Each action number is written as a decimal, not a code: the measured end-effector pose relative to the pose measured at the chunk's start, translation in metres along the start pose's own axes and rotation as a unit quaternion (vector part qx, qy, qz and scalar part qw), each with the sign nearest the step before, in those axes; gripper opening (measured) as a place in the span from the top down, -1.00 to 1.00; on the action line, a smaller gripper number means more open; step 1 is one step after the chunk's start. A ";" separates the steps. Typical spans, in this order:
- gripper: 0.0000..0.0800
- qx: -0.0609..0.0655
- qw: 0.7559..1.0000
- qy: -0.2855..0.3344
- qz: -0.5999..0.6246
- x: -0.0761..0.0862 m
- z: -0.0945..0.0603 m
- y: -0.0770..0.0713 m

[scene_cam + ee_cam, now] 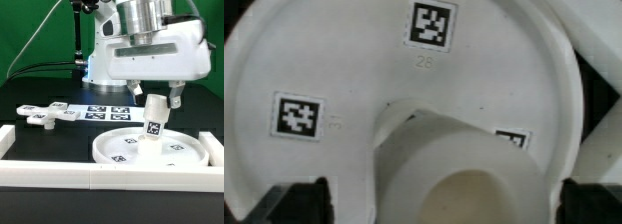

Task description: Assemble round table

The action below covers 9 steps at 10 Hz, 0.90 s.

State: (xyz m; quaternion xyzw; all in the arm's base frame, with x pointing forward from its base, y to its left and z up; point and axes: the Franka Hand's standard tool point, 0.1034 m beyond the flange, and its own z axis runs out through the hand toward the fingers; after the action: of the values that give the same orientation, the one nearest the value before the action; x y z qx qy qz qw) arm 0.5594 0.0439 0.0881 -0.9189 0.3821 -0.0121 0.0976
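Observation:
The round disc [150, 152] lies flat on the black table near the front rail, tags facing up. My gripper [156, 100] is opening around the short cylindrical post [154, 122], which stands slightly tilted over the middle of the disc. The post's lower end is on the short white stub at the disc's centre. In the wrist view the post [441, 160] sits between my dark fingers [295, 200], with the disc [349, 60] filling the view behind it. The cross-shaped foot [46, 116] lies loose on the table at the exterior view's left.
The marker board [104, 110] lies flat behind the disc. White border rails run along the front [110, 178] and the exterior view's left [6, 140] and right [216, 148]. The robot's base [100, 60] stands at the back.

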 end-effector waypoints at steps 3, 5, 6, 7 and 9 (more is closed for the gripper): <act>-0.62 0.000 0.994 0.000 -0.105 0.000 0.000 0.000; -0.62 -0.014 0.980 0.004 -0.199 -0.001 -0.001 -0.003; -0.62 -0.025 0.964 0.009 -0.266 -0.001 -0.002 -0.006; -0.62 -0.032 0.949 0.012 -0.315 -0.003 -0.002 -0.009; -0.62 -0.037 0.915 0.011 -0.401 -0.004 0.001 -0.011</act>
State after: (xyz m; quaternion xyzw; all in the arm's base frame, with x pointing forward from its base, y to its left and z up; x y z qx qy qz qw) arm 0.5641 0.0545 0.0891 -0.9977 -0.0174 -0.0460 0.0468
